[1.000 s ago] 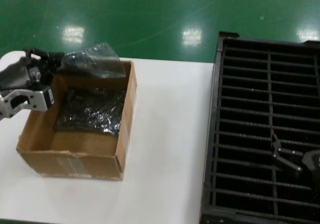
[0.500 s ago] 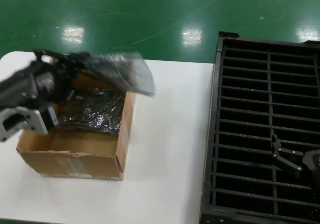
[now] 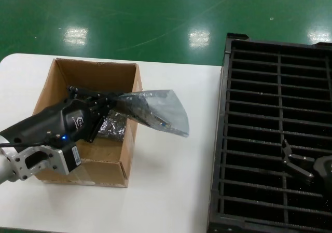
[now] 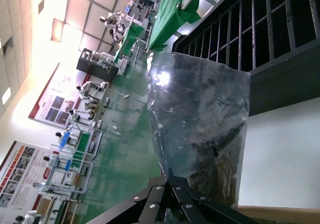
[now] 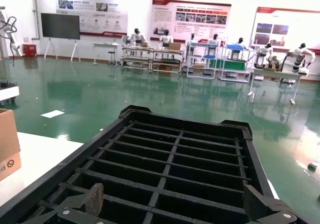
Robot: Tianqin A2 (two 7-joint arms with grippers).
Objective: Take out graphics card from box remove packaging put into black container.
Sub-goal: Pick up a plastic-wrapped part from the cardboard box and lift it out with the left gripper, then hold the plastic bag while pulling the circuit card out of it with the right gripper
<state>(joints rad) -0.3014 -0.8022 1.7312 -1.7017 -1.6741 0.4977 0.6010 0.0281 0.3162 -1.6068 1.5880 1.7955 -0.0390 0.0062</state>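
Observation:
My left gripper (image 3: 116, 103) is shut on one end of the packaging (image 3: 163, 111), a shiny translucent bag. It holds the bag in the air, sticking out over the right wall of the box (image 3: 126, 155) and above the white table. The dark graphics card (image 3: 139, 110) shows dimly inside the bag. In the left wrist view the bag (image 4: 200, 114) extends away from the closed fingertips (image 4: 170, 178), with the dark card (image 4: 216, 159) inside. The black container (image 3: 277, 134) stands at the right. My right gripper (image 3: 300, 164) hangs open and empty over it (image 5: 175, 156).
Another dark shiny bag (image 3: 113, 127) lies on the box floor. The white table (image 3: 176, 181) lies between box and crate. The green floor (image 3: 155, 20) lies beyond the table's far edge. The box's corner (image 5: 7, 141) shows in the right wrist view.
My left gripper has lifted the bag out of the box and swung it right and nearer, so the bag now hangs past the box's right wall. The right arm has not moved.

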